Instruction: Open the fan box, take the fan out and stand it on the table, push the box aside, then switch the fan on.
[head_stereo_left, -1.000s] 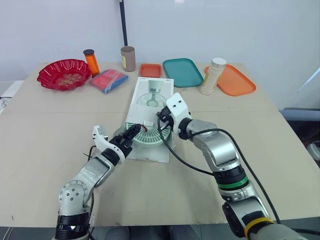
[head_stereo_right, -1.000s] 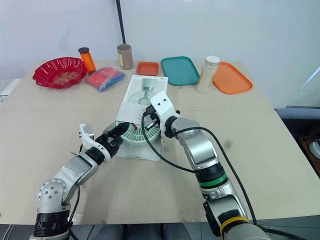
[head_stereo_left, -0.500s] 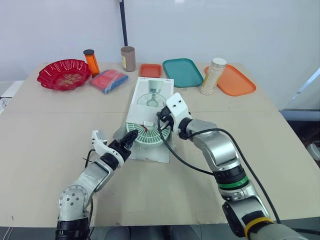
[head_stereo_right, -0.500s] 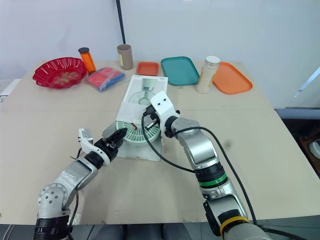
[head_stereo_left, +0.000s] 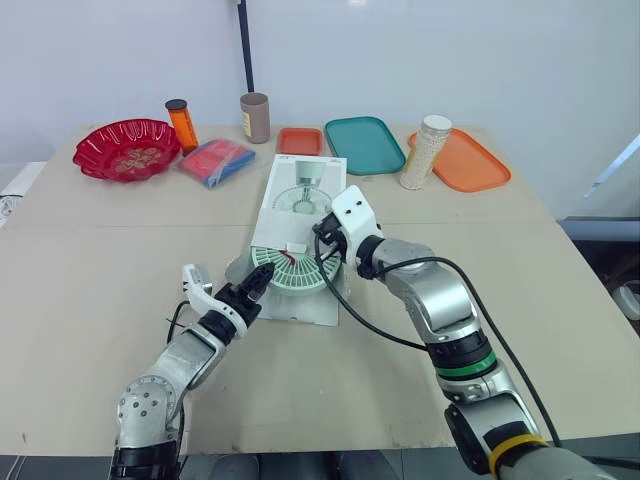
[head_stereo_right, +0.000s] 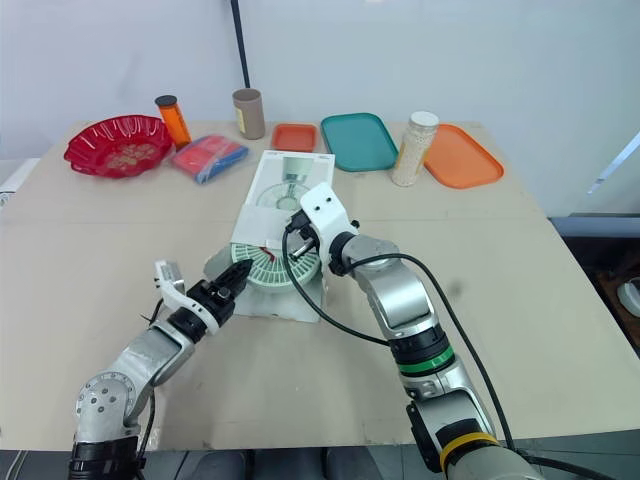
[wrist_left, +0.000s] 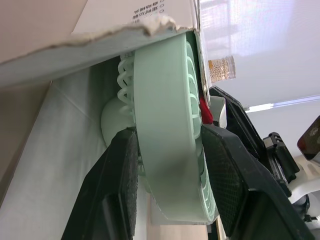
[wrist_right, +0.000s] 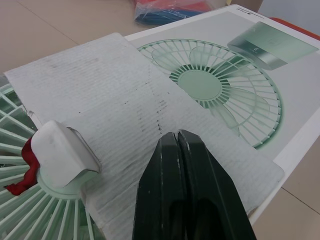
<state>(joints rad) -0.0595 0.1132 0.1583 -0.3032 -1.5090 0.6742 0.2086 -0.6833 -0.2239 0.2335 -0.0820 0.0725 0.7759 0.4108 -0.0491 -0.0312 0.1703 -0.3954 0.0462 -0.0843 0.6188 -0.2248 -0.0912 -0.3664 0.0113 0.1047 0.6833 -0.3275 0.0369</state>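
The white fan box (head_stereo_left: 300, 190) lies flat mid-table with its near end open. The mint-green fan (head_stereo_left: 290, 272) sticks partly out of that end, over a torn white flap (wrist_right: 125, 100). My left gripper (head_stereo_left: 258, 284) reaches in from the near left. Its two black fingers (wrist_left: 120, 190) clamp the fan's rim (wrist_left: 170, 140) from both sides. My right gripper (head_stereo_left: 322, 243) is shut, its tips (wrist_right: 175, 137) resting on the flap just behind the fan. A small white part with a red tie (wrist_right: 60, 150) sits on the fan's grille.
Along the far edge stand a red bowl (head_stereo_left: 128, 148), an orange bottle (head_stereo_left: 182, 122), a brown cup (head_stereo_left: 256, 117), a small orange tray (head_stereo_left: 301, 141), a teal tray (head_stereo_left: 365, 143), a grain jar (head_stereo_left: 427, 152) and an orange tray (head_stereo_left: 470, 160). A blue-red packet (head_stereo_left: 217, 160) lies left of the box.
My left gripper has closed on the fan's rim, barely moving from its place. The right arm and the box have stayed put.
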